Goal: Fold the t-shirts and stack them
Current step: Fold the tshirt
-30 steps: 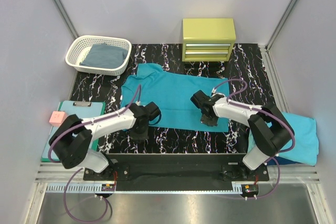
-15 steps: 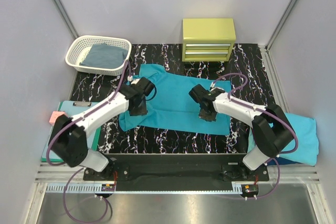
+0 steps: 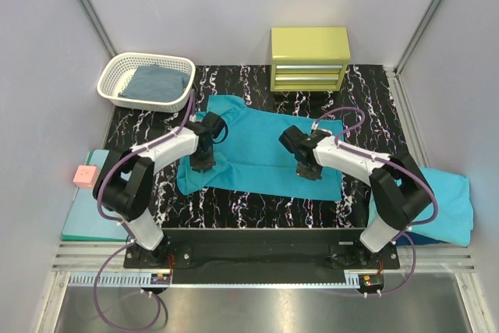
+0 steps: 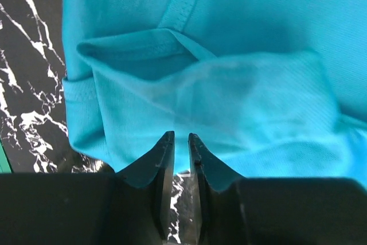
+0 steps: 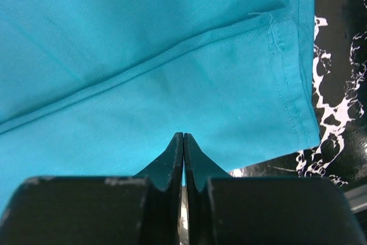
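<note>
Bench: black with white veining (image 3: 257, 212), boxed in by pale grey walls.
Near left: a mint-green clipboard (image 3: 86, 220) lies flat beside the bench, with a pink block (image 3: 83, 175) at its far corner.
Near right: a lighter turquoise t-shirt (image 3: 448, 204) is draped at the bench's right edge.
Middle: your teal t-shirt (image 3: 257, 142) lies spread across the bench, its left end folded onto itself.
Far: a white basket (image 3: 107, 83) holds a folded grey-blue cloth (image 3: 156, 82); a yellow-green drawer chest (image 3: 309, 58) stands at centre.
Left arm (image 3: 156, 150): the elbow is bent outward and the forearm reaches the shirt's left end. The left jaws are parted a crack over the fold, gripping nothing.
Right arm (image 3: 351, 160): it reaches the shirt's near-right part. The right jaws are pressed together above the hem, with no cloth visibly caught.
</note>
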### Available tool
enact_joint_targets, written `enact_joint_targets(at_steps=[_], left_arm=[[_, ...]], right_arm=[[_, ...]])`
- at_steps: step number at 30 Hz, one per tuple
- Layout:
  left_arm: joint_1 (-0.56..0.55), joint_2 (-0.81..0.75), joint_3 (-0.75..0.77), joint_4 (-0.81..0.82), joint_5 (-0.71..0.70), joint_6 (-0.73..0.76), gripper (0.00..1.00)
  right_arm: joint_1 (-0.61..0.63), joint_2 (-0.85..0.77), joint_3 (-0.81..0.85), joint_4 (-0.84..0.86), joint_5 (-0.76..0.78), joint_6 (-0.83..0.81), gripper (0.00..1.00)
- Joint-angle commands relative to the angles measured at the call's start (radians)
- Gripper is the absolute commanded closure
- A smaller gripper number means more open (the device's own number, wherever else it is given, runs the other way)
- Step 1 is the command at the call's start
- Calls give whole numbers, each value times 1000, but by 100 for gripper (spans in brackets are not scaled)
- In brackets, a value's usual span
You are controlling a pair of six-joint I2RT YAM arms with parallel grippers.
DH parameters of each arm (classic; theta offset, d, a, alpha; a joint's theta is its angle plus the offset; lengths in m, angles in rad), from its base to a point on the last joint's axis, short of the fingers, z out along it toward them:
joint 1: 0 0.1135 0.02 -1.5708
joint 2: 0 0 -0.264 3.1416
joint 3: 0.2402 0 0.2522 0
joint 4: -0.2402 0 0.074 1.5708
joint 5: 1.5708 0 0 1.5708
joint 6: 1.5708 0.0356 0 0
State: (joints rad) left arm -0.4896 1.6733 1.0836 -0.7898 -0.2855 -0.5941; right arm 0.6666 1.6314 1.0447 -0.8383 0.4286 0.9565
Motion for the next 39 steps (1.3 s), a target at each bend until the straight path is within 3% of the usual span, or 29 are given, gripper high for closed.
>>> enact_joint_targets(at_steps=[1, 6, 11, 19, 29, 39], left_arm=[[16, 52, -10, 50, 42, 33, 80], [17, 105, -11, 64, 72, 42, 83], [17, 111, -42, 66, 115, 43, 84], [-4, 62, -137, 63, 212, 10, 89], [-136, -75, -244, 1, 258, -70, 89], [-181, -130, -312, -20, 256, -116, 86]], right_arm=[[10, 94, 63, 2, 71, -10, 93], [10, 214, 106, 28, 30, -10, 94], [10, 226, 74, 47, -5, 1, 94], [11, 191, 2, 54, -47, 28, 96], [25, 147, -72, 47, -82, 39, 97], [68, 71, -129, -10, -96, 82, 98]])
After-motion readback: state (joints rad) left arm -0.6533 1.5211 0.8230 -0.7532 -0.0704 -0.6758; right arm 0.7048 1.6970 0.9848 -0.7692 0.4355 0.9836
